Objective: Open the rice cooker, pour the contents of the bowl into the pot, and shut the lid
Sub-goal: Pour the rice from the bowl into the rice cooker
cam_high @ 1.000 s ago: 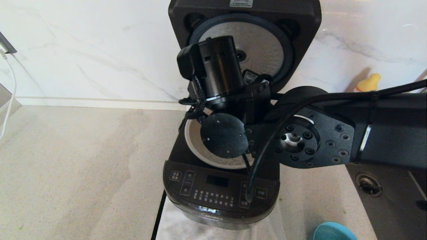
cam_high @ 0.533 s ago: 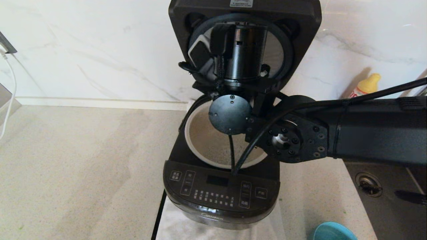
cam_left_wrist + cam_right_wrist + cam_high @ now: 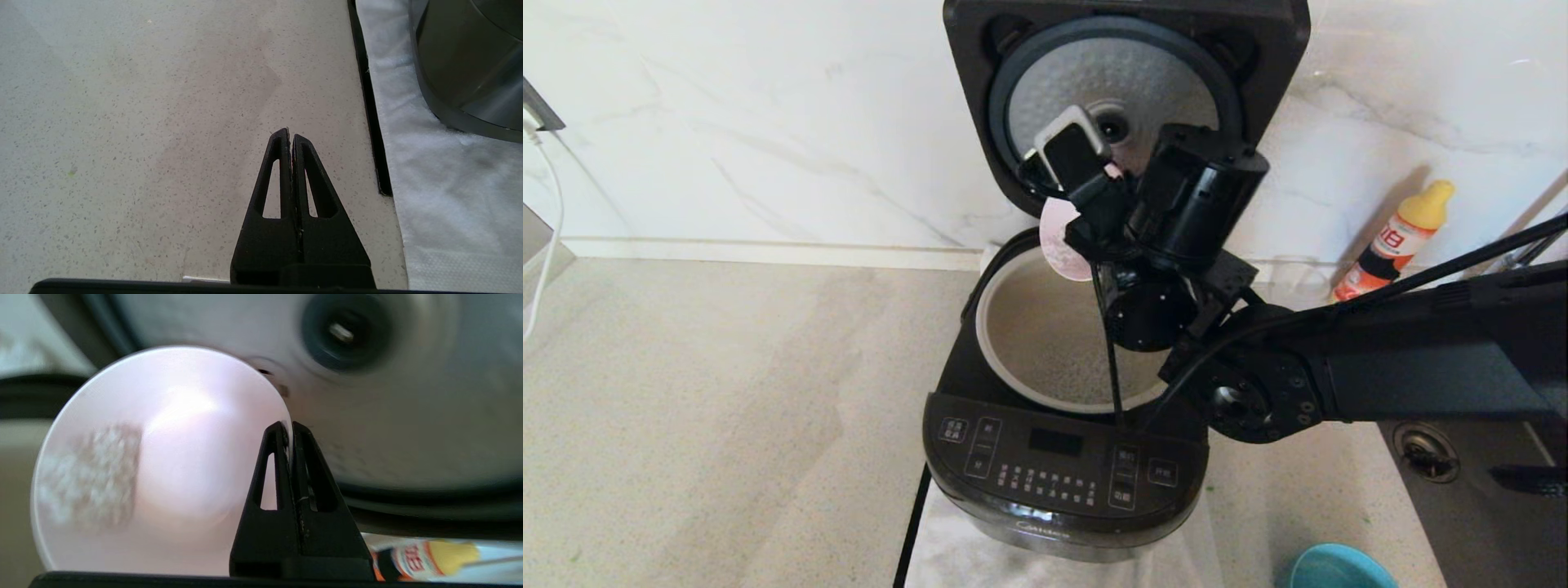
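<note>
Right gripper [image 3: 291,428] pinches the rim of a pale pink round bowl [image 3: 163,457], tipped over the wide grey-beige pot [image 3: 1045,343]; lid [image 3: 1123,90] upright. Left gripper [image 3: 290,136] closed, parked over the counter. Advice: keep the rim inside the pot's edge, tilt slowly.

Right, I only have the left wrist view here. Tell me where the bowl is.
Observer: The pink bowl is pinched by its rim in the right tool, tipped on edge over the back of the pot.
Operator: Report the lid.
Observer: The lid stands open and upright behind the pot, its dimpled disc facing forward.
Operator: Name anything standing on the far side of the rice cooker.
Observer: An orange bottle with a yellow cap stands against the wall, to the right of the rice cooker.
</note>
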Robot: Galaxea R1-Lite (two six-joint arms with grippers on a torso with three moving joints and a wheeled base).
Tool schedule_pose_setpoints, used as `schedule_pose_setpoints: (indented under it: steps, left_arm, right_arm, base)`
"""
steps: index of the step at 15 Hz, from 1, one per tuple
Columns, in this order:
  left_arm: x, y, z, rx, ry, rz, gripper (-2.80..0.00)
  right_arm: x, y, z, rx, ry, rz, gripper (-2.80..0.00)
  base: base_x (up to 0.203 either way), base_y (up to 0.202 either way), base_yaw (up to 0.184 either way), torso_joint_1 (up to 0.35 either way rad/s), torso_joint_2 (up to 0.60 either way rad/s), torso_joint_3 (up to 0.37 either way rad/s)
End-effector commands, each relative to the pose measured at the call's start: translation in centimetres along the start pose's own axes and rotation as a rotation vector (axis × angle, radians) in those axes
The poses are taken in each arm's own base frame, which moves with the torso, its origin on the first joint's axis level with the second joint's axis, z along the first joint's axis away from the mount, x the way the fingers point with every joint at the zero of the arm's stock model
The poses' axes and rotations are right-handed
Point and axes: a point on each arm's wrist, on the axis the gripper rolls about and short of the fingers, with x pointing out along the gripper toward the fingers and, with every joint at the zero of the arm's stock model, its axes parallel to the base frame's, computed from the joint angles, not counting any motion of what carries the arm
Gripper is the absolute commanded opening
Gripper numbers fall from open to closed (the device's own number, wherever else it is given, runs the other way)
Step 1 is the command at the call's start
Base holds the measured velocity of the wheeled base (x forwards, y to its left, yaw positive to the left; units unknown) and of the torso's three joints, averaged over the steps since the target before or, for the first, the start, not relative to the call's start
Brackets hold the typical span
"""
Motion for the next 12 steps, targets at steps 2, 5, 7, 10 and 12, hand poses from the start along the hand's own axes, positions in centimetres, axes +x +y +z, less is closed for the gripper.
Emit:
schedule_pose_setpoints:
  steps: [2,5,7,10,12]
  left_arm:
    - [0.0,0.0,0.0,0.001,0.003,0.0,-2.8]
    - [0.0,0.0,0.0,0.001,0.001,0.0,-2.8]
    - [0.0,0.0,0.0,0.001,0.003,0.0,-2.8]
    - [0.0,0.0,0.0,0.001,0.002,0.0,-2.8]
    - [0.0,0.0,0.0,0.001,0.001,0.0,-2.8]
  right_arm:
    - [0.7,-2.0,-1.4,0.072,-0.1,-0.071,-2.8]
    - [0.5,-2.8,-2.4,0.083,-0.207,-0.096,-2.8]
    - [0.1,-2.9,-2.9,0.067,-0.222,-0.09,-2.8]
    - [-0.5,-2.3,-3.1,0.059,-0.221,-0.068,-2.8]
    - [-0.8,-2.3,-2.8,0.065,-0.233,-0.067,-2.8]
  base:
    - [0.0,0.0,0.0,0.0,0.0,0.0]
    - [0.0,0.0,0.0,0.0,0.0,0.0]
    - [0.0,0.0,0.0,0.0,0.0,0.0]
    - [0.0,0.0,0.0,0.0,0.0,0.0]
    - [0.0,0.0,0.0,0.0,0.0,0.0]
